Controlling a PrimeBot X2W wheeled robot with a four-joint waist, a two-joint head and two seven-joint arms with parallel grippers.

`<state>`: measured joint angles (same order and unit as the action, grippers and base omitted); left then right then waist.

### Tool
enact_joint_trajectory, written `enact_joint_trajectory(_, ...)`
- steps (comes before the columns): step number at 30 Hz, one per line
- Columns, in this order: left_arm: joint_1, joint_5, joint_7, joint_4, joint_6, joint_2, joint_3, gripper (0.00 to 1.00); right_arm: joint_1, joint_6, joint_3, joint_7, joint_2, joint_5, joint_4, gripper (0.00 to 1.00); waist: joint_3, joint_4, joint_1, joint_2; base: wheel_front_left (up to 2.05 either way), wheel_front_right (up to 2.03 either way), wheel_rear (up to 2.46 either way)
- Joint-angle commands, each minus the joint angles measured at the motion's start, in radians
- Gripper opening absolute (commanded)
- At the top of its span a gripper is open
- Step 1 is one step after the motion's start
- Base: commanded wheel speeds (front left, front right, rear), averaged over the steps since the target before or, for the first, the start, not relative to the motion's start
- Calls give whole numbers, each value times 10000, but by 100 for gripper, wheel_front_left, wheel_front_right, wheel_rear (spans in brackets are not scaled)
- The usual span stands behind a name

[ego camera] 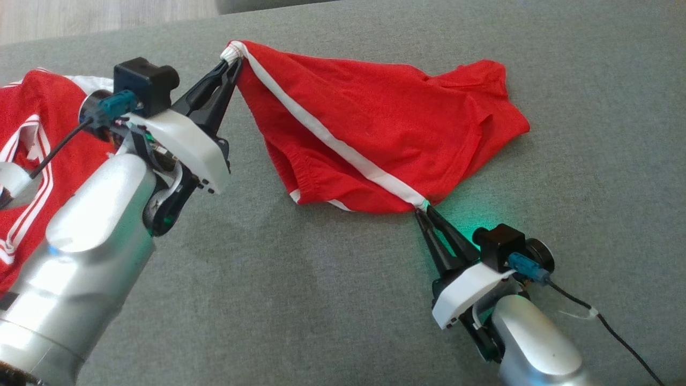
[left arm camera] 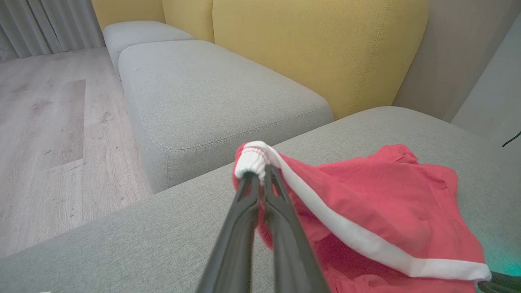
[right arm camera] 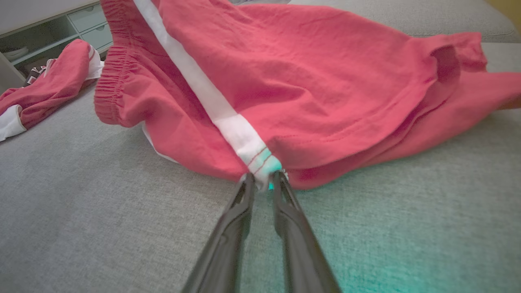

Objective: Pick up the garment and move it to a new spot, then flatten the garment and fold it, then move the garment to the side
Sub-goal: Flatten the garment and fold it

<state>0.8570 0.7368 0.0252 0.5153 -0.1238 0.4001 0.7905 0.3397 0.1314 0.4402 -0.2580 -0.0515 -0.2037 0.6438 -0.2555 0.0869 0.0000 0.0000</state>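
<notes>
The garment (ego camera: pixel 375 118), red shorts with a white side stripe, lies rumpled on the grey cushion (ego camera: pixel 321 300). My left gripper (ego camera: pixel 234 61) is shut on the upper end of the stripe and holds that corner slightly raised, seen close in the left wrist view (left arm camera: pixel 260 177). My right gripper (ego camera: pixel 423 210) is pinched on the stripe's lower end at the near hem; in the right wrist view its fingertips (right arm camera: pixel 248 185) close on the white cloth. The stripe runs taut between both grippers. The garment (right arm camera: pixel 325 81) bunches at its far right side.
A second red garment with white stripes (ego camera: pixel 32 139) lies at the left under my left forearm. A black cable (ego camera: pixel 616 327) trails from my right wrist. Beyond the cushion stand a grey seat (left arm camera: pixel 211 93), yellow backrests (left arm camera: pixel 317 40), wooden floor (left arm camera: pixel 49 122) and shelves (right arm camera: pixel 53 28).
</notes>
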Motion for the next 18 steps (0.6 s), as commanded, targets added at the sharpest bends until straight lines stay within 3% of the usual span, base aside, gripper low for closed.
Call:
enact_joint_trajectory(1,585,76,-84,-180,-33,379,-335,0,162,-7,126,-38,13,-48,-231,10,8,-7,0,0,0,0,0)
enact_joint_trajectory(2,584,89,-85,-176,-34,392,-329,0,165,-7,102,-38,13,-45,-223,0,16,-14,0,0,0,0,0)
enact_joint_trajectory(9,526,154,-178,-201,-19,507,-343,0,209,-7,-346,-38,13,165,-318,0,147,36,0,0,0,0,0)
enact_joint_trajectory(18,478,-123,-755,-1050,-29,1111,-325,0,503,-7,-2968,-38,13,1130,-2965,0,698,480,0,0,0,0,0)
